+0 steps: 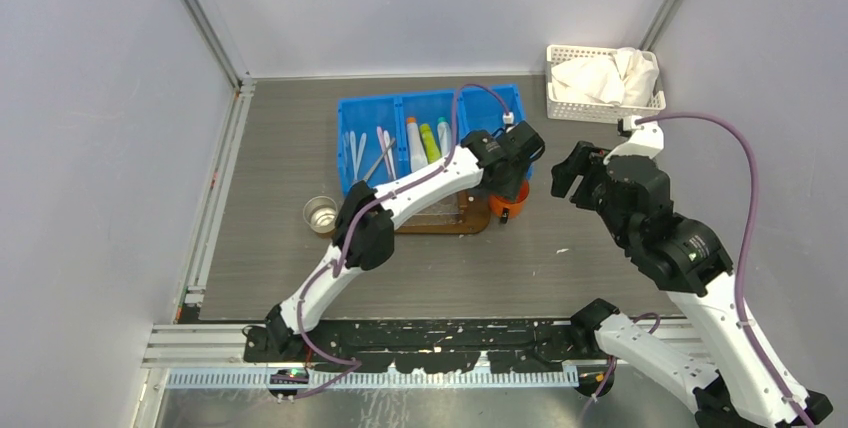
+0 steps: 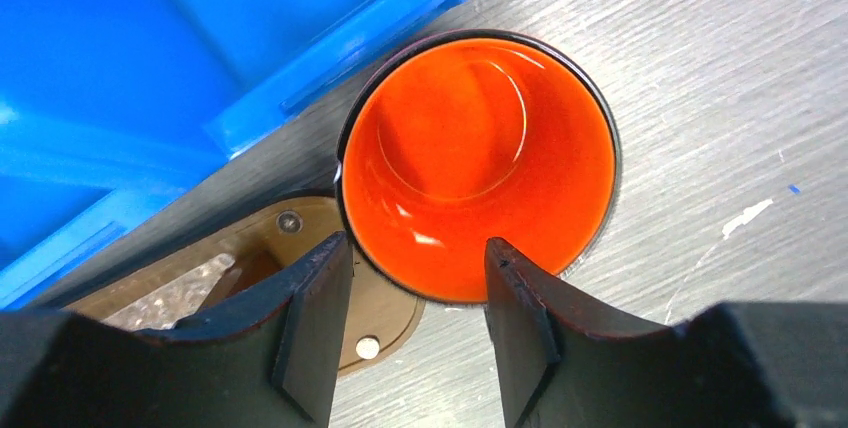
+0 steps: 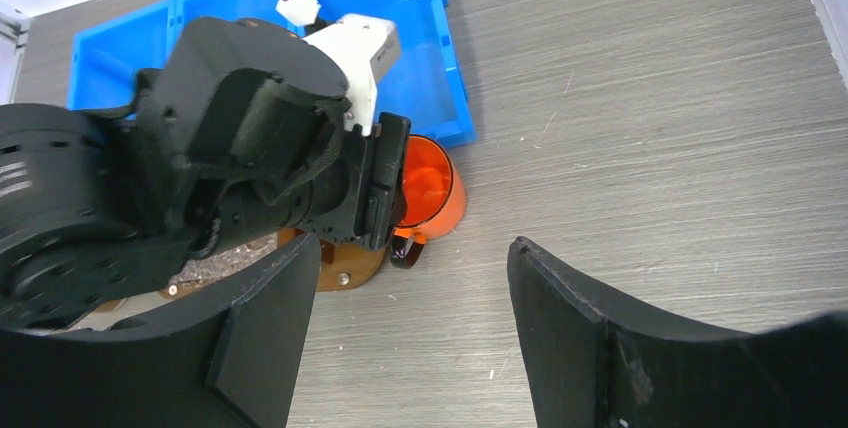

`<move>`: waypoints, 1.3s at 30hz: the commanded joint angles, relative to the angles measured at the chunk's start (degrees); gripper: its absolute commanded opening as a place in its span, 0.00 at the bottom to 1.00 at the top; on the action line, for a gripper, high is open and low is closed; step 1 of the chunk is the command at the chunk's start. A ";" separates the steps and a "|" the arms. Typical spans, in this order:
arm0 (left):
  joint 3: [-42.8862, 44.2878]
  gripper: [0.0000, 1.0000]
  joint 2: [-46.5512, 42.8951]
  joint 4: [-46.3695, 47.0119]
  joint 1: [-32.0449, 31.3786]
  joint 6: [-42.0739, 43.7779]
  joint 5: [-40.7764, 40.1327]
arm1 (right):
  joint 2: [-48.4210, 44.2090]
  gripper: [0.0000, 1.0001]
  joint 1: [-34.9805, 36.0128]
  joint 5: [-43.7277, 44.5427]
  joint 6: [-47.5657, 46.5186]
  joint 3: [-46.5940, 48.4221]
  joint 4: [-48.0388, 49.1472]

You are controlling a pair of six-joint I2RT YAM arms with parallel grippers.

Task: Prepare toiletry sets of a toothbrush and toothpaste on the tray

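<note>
Setting: a robotics lab test cell, not a home or shop.

Evidence:
- Plain pale panel walls (image 1: 440,8) close in three sides. Bare aluminium frame posts (image 1: 200,13) join them at the back corners.
- The grey wood-grain counter (image 1: 600,268) has a metal channel (image 1: 215,198) along its left edge.
- Two white-and-black robot arms, the left arm (image 1: 420,188) and the right arm (image 1: 690,258), are fixed at a black mounting rail (image 1: 450,333) on the near edge.
- A purple cable (image 1: 745,178) runs exposed in a loop over the right arm.
- Items are kept in a blue three-compartment bin (image 1: 430,95) and a white lattice basket (image 1: 600,51) at the back of the counter.
</note>
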 commanded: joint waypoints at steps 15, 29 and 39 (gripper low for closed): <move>-26.28 0.14 -33.17 8.61 24.27 4.51 -2.38 | 27.39 0.73 -0.12 -10.27 -8.64 3.81 16.04; -41.82 0.87 -40.37 14.21 26.22 3.25 -3.66 | 72.40 0.63 -2.31 -25.69 -14.45 36.88 18.35; -46.67 0.87 -45.34 15.65 27.79 3.52 -2.18 | 88.38 0.68 -2.29 -28.80 -16.70 52.72 10.79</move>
